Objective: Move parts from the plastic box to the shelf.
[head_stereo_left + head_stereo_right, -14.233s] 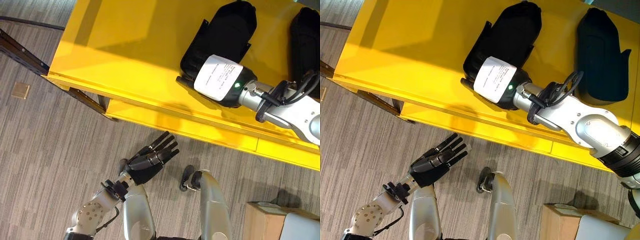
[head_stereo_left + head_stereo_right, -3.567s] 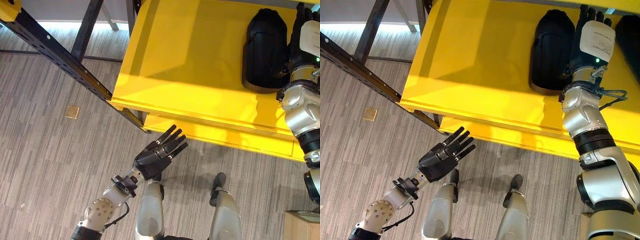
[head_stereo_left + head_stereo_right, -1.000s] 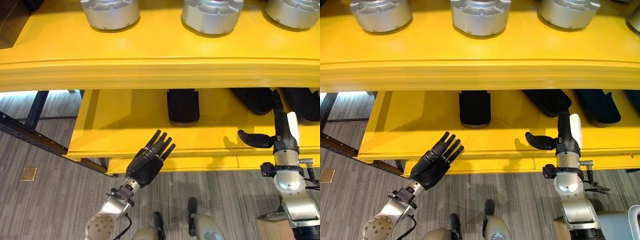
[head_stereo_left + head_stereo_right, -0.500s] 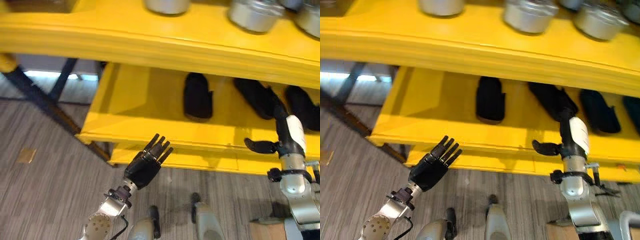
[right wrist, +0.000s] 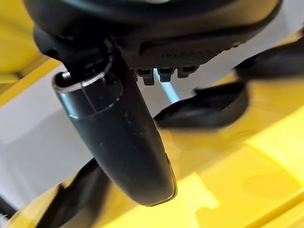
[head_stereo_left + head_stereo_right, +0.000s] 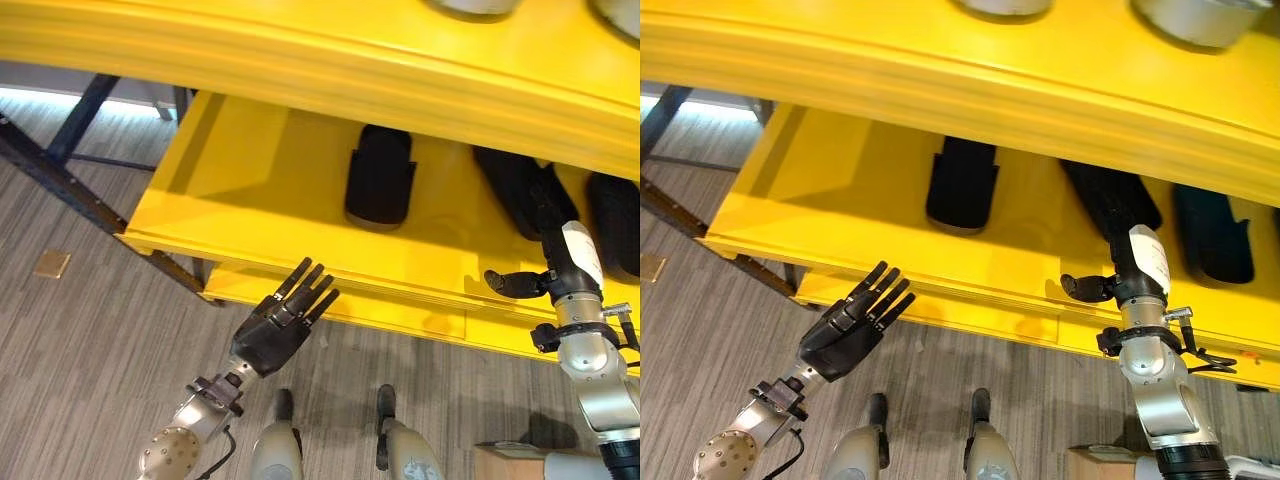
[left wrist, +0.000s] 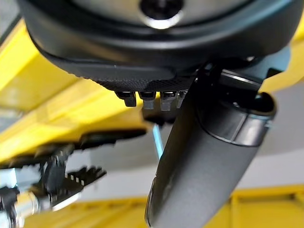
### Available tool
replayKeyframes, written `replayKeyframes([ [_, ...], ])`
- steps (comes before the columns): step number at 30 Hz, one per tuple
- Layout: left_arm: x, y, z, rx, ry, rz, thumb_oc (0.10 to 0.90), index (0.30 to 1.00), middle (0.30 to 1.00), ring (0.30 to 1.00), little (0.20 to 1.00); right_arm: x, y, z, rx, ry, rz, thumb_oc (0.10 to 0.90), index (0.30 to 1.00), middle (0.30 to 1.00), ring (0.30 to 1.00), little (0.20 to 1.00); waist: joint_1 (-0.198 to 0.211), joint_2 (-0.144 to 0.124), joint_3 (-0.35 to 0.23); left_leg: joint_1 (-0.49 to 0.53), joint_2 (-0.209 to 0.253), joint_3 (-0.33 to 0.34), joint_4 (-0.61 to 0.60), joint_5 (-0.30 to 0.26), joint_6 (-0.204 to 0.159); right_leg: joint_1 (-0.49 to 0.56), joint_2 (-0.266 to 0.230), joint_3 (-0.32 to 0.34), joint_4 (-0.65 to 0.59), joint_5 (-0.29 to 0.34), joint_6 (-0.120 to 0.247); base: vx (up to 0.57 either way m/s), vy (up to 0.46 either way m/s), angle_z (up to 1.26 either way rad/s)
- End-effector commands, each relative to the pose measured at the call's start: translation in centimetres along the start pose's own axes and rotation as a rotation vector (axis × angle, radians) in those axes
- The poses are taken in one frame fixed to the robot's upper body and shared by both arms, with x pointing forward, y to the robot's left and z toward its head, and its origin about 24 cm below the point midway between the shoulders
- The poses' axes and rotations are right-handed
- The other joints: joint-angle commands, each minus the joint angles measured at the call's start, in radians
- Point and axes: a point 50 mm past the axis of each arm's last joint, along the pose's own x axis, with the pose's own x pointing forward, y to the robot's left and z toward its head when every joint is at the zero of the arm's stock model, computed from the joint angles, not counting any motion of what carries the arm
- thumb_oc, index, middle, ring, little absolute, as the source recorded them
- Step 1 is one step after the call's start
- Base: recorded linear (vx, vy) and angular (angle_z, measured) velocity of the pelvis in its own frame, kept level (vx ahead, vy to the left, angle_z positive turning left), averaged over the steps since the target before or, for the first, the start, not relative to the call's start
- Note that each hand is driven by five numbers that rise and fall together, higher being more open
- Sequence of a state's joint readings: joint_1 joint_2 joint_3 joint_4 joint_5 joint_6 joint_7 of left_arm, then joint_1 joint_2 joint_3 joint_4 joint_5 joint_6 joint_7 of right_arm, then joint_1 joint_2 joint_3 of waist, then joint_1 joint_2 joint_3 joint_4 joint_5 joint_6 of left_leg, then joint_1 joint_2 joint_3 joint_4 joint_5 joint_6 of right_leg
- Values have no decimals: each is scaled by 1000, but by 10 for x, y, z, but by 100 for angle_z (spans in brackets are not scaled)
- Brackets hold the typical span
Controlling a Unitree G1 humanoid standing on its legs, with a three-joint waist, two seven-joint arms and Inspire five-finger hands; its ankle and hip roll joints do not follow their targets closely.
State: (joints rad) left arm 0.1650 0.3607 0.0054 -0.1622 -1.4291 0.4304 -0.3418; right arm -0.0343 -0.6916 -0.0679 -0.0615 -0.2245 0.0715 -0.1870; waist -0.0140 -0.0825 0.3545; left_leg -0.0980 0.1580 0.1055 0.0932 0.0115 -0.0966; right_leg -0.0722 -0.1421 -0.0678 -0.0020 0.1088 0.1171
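- Compared with a second ago, both eye views have swung, so the shelf (image 6: 300, 200) sits at a new angle; that is the camera moving, not the parts; against the shelf the right hand (image 6: 555, 255) has hardly changed place
- Right hand points forward, about level, at the lower deck's front edge, fingers straight, thumb stuck out sideways, nothing held; it is just in front of the nearest black part (image 6: 1110, 210), contact unclear
- Left hand (image 6: 278, 320) hovers below the deck edge over the floor (image 6: 80, 330), fingers straight and spread apart, empty
- Progress, as I judge it: several parts are already delivered; at least four dark ones lie on the lower deck, one (image 6: 380, 185) towards the middle, another (image 6: 1212, 232) at the right; the plastic box is out of sight, so what is left I cannot tell; next is likely a return for another part
- Parts look like black, elongated, smooth moulded shells lying flat, well apart; silver round pieces (image 6: 1185, 20) sit on the upper deck
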Motion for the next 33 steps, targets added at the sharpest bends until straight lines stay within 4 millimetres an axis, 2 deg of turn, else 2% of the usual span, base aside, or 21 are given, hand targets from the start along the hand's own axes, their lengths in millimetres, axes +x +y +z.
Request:
replayKeyframes([
  [1, 7, -32, 6, 16, -34, -183, 900, 1000, 1000, 1000, 1000, 17, -51, 31, -90, -160, -164, 900, 1000, 1000, 1000, 1000, 9, 17, -71, 88, 6, 55, -42, -30, 28, 3, -80, -8, 115, -76, 70, 37, 4, -12],
  [11, 6, -28, 5, 13, -34, -161, 900, 1000, 1000, 1000, 1000, 22, -60, 24, -176, -106, -235, 900, 1000, 1000, 1000, 1000, -6, 30, -79, 106, 1, 73, -56, -33, 38, 2, -72, 4, 113, -80, 67, -8, -5, -3],
  [17, 8, -30, 5, 18, -13, -170, 900, 1000, 1000, 1000, 1000, 26, -71, 32, -267, -162, -241, 900, 1000, 1000, 1000, 1000, -3, 37, -76, 101, 4, 69, -56, -32, 37, -3, -65, 5, 131, -98, 59, -50, -49, -3],
  [25, 12, -30, -3, 8, 45, -180, 900, 1000, 1000, 1000, 1000, 50, -112, 62, -287, -227, -375, 900, 1000, 1000, 1000, 1000, 5, 53, -68, 85, 17, 49, -52, -19, 22, -7, -39, 3, 163, -140, 27, -51, -78, -1],
  [28, 13, -29, -6, 4, 60, -190, 900, 1000, 1000, 1000, 1000, 59, -125, 63, -212, -189, -365, 900, 1000, 1000, 1000, 1000, 6, 64, -58, 72, 20, 43, -41, -15, 17, -18, -32, 4, 183, -156, 16, -69, -50, 1],
  [33, 17, -29, -10, 2, 89, -203, 900, 1000, 1000, 1000, 1000, 73, -144, 65, -275, -151, -363, 900, 1000, 1000, 1000, 1000, 15, 86, -16, 32, 26, 25, -11, -12, 10, -56, -19, 3, 232, -183, -5, -117, -87, -1],
])
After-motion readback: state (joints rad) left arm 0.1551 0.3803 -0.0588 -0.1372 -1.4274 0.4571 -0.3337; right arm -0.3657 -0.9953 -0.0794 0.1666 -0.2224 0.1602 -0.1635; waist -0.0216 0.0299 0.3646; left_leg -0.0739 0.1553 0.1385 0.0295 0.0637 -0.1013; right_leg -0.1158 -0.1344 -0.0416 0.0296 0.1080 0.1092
